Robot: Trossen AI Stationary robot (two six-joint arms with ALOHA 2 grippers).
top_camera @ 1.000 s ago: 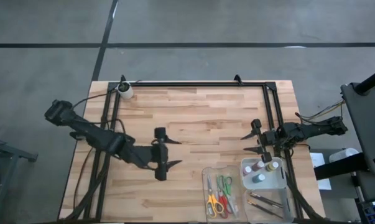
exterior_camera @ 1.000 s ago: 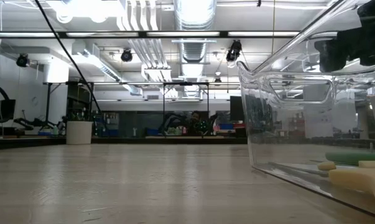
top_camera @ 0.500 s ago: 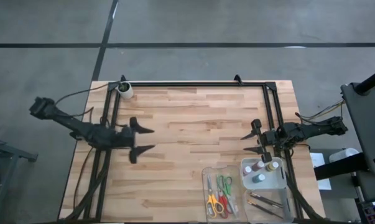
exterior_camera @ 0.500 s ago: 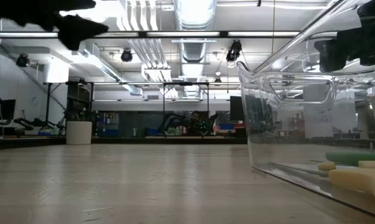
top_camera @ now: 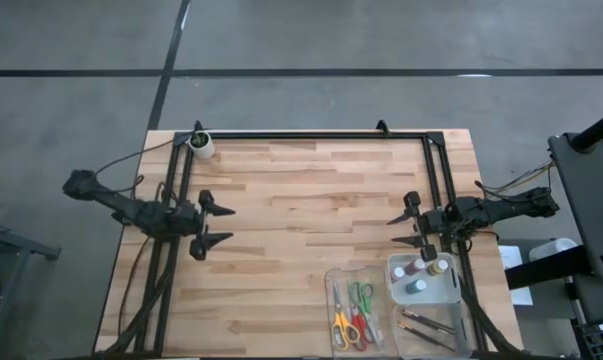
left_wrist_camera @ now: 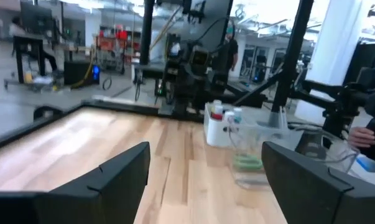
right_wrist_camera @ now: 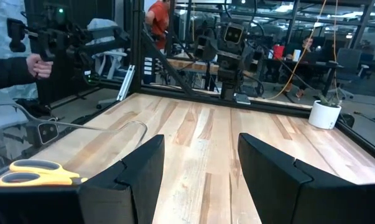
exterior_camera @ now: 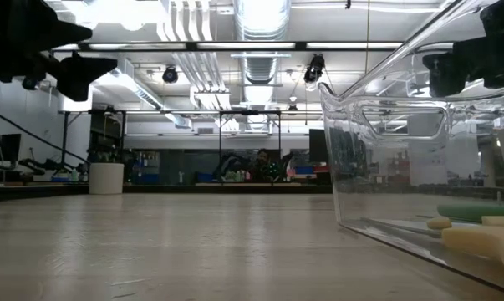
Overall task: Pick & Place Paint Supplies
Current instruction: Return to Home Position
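A clear compartment tray (top_camera: 329, 300) stands at the table's near right. In it are small paint bottles (top_camera: 422, 272), scissors (top_camera: 351, 318) with green, yellow and red handles, and thin brushes (top_camera: 428, 325). My left gripper (top_camera: 219, 225) is open over the table's left side, pointing level toward the right. My right gripper (top_camera: 398, 229) is open over the right side, just beyond the tray's far edge, pointing left. Nothing is between either pair of fingers. The left wrist view shows the tray and bottles (left_wrist_camera: 224, 118) far ahead. The right wrist view shows a yellow scissor handle (right_wrist_camera: 35, 172).
A small white round cup (top_camera: 200, 146) stands at the far left corner, also seen as the cup (right_wrist_camera: 324, 115). A black frame (top_camera: 311, 134) runs along the far edge and both sides. Bare wood (top_camera: 311, 215) lies between the grippers. A person's hand (right_wrist_camera: 35, 65) shows beyond the table.
My left gripper has drawn back from the table's middle toward the left edge, sinking and tipping up from a downward slant to level. Its fingers have stayed open with nothing in them. My right arm has kept still.
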